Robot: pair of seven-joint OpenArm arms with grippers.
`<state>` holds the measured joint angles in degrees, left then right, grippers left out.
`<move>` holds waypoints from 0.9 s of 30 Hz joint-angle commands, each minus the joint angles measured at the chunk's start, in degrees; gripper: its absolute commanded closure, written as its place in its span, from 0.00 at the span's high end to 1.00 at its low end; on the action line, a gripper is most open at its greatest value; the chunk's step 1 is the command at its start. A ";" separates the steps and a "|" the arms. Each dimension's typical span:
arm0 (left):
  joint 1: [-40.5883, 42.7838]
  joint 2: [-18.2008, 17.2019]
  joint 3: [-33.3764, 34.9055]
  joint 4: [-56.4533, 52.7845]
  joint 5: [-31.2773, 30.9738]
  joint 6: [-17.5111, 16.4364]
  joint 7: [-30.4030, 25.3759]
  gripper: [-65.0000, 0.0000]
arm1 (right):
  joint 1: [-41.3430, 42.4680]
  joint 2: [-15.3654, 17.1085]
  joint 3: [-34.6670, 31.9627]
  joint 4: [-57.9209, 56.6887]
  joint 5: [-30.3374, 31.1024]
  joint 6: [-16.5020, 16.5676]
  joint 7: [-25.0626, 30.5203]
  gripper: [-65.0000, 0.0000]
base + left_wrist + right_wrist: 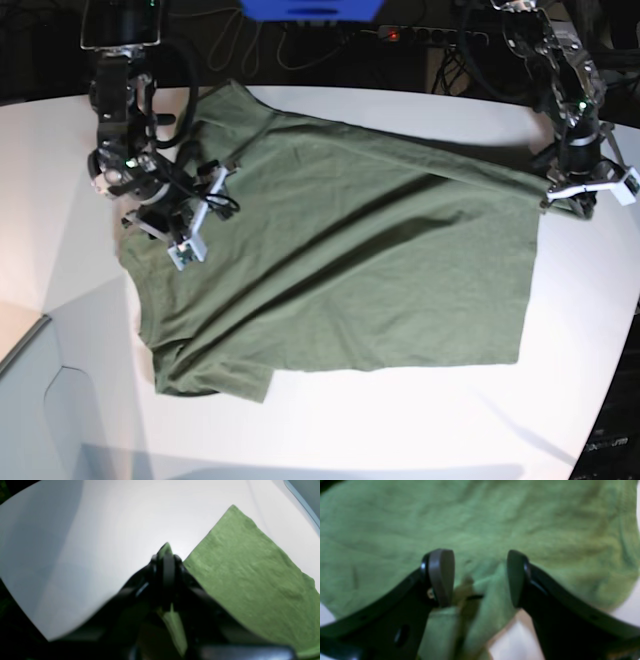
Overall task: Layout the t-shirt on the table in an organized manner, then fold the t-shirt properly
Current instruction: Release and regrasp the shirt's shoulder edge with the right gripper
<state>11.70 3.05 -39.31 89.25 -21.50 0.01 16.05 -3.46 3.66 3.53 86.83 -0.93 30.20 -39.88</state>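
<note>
A: The t-shirt (340,260) is lying mostly spread across the table (330,430), still wrinkled. The left gripper (167,555) is pressing its jaws together on a hem corner; a green tip is poking out just beyond its fingertips, and the cloth is running taut away to one side of them.

B: The right gripper (480,577) is standing spread, jaws wide, cloth passing beneath and between them near the collar end. It is gripping nothing, as far as I can tell.

A: Judgement: we are still laying out. To do it well, the right one should be closing on the bunched edge directly below its jaws, then both should be drawing apart gently, low over the table, until the diagonal creases flatten.

B: Risk: pulling too hard from the left pinch, since little fabric is caught there.

A: Surroundings: cables and a blue unit (310,10) behind the arms, well apart from both pincers. The near sleeve (215,380), folded under, is needing attention later.
</note>
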 commanded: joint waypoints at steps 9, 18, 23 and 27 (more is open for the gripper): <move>-0.41 -0.28 -0.12 0.90 -0.17 -0.23 -1.42 0.00 | -3.88 3.06 8.12 9.22 0.53 1.06 1.15 0.49; -0.76 -0.46 -0.03 0.73 -0.26 -0.23 -1.42 0.00 | -7.30 6.40 9.96 8.78 0.62 9.80 1.68 0.49; -0.76 -0.46 0.06 0.90 -0.26 -0.23 -1.42 0.00 | -5.20 6.05 9.70 3.77 0.62 9.80 1.86 0.49; -0.76 -0.46 -0.03 0.99 -0.26 -0.23 -1.42 0.00 | -2.47 6.05 9.70 -2.91 0.62 9.80 1.86 0.49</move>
<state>11.53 3.01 -39.22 89.21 -21.63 0.01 16.03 -6.50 9.19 13.08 82.89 -1.02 38.94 -38.85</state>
